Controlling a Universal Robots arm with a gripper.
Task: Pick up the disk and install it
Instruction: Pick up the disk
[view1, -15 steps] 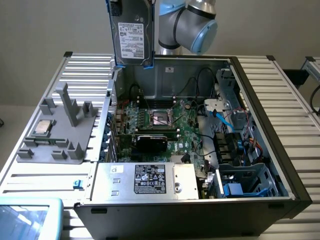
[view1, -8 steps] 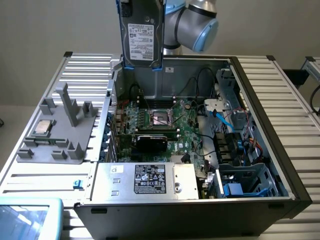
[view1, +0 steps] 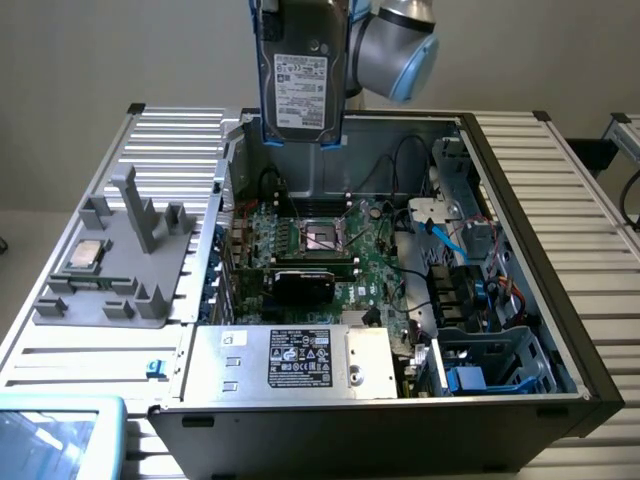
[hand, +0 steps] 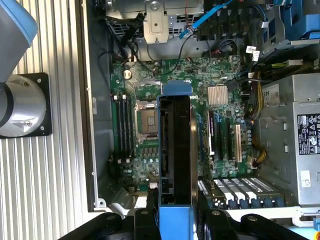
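A worktop (view1: 560, 200) of ribbed, pale aluminium slats stands before a plain grey wall and carries a black tower computer case (view1: 575, 350) lying on its side with the panel off. Inside it, a green motherboard (view1: 385, 250) lies flat, with a bare square processor socket (view1: 325, 237) near its middle and a low black card (view1: 300, 285) just in front. A silver power supply box (view1: 290, 362) with a black label fills the near corner, and a grey metal drive cage (view1: 500, 360) with blue fittings sits at the exterior view's right. At the exterior view's left, a grey moulded fixture (view1: 130, 260) rests on the slats, with a small square silver chip (view1: 85, 255) on it. The disk (view1: 300, 85) hangs upright in the air above the far side of the open case, its white label facing the exterior camera and its blue tabs pointing down. It touches nothing below. The black fingers (hand: 142, 222) are clamped on the disk from both sides. From the wrist it is seen edge-on as a dark slab between blue rails, over the board. The case walls stand up around the interior, and cables crowd the side by the cage.
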